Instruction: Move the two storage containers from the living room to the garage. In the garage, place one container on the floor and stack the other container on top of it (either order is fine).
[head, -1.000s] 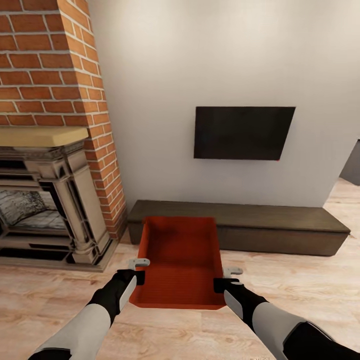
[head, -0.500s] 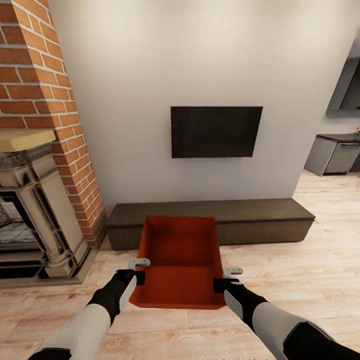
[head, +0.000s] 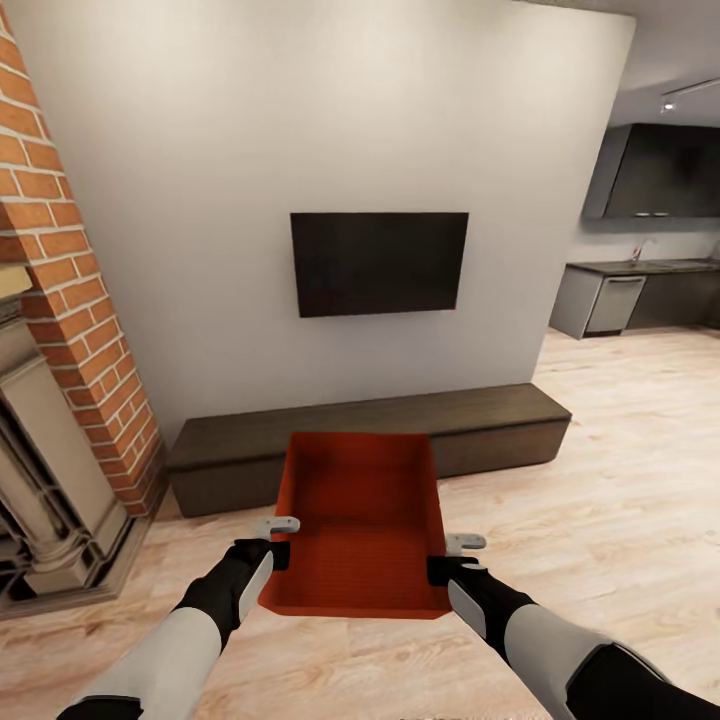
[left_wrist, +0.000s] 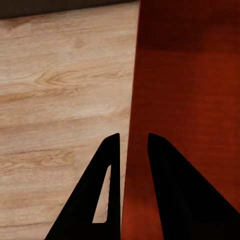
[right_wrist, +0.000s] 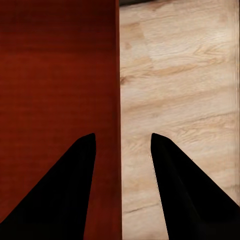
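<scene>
One orange-red storage container (head: 360, 510) hangs in front of me above the light wood-plank floor (head: 620, 480) of the living room, held level between my two arms. My left gripper (head: 280, 528) straddles its left wall; in the left wrist view the dark fingers (left_wrist: 112, 165) stand apart on either side of the thin rim of the container (left_wrist: 185, 100). My right gripper (head: 456, 548) straddles the right wall, and the right wrist view shows its fingers (right_wrist: 170, 170) set wide, with a gap on each side of the container's (right_wrist: 55, 75) rim.
A black wall TV (head: 378, 262) hangs straight ahead over a long low dark cabinet (head: 360, 440). The red brick fireplace (head: 70, 300) stands at the left. An opening at the right leads over wood flooring to dark kitchen units (head: 640, 290).
The whole view has swung right: fireplace, TV and cabinet slid left and the kitchen came into sight. Container and grippers keep the same pose before me.
</scene>
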